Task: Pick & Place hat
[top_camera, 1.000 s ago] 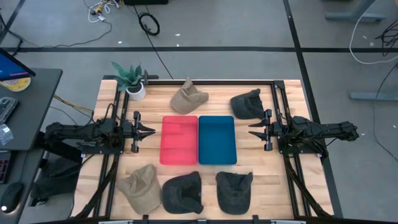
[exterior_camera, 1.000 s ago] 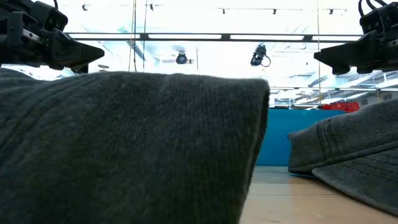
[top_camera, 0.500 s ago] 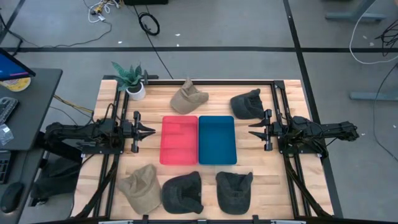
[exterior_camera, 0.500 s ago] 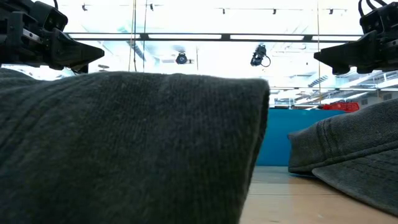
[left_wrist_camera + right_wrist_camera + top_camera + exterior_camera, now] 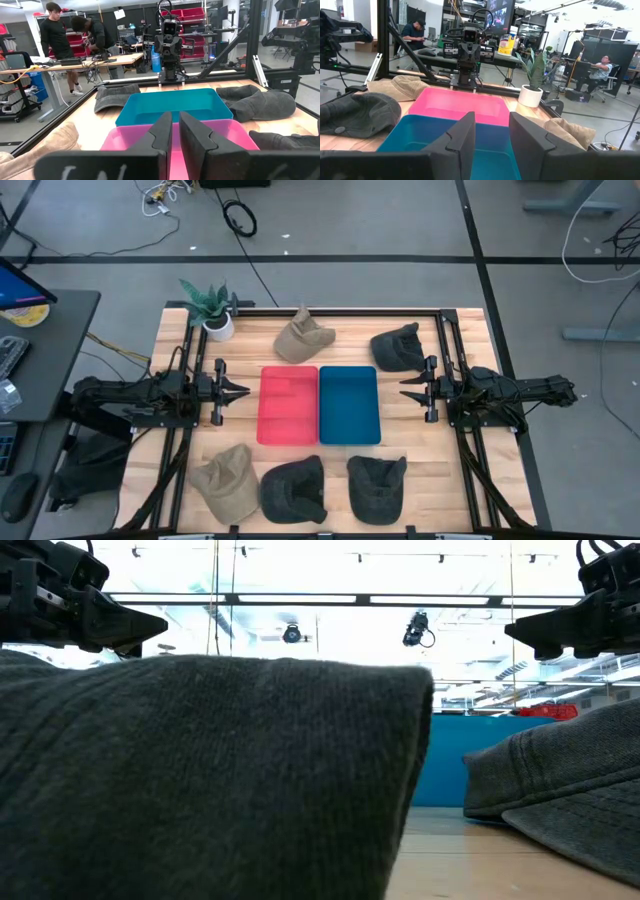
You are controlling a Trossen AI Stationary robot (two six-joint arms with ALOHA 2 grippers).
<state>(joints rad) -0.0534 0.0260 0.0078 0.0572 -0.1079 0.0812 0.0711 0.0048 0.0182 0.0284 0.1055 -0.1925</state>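
On the wooden table (image 5: 420,460) — soft caps, tan (image 5: 228,480) (crumpled) and charcoal (image 5: 294,488).

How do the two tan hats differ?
The far tan hat lies beyond the pink tray, beside the potted plant; the near tan hat lies at the table's near edge, beside a dark hat. The far one is bunched up; the near one lies flatter. Both are tan and neither is in a tray.

Overhead looks down; wrist views face each other.
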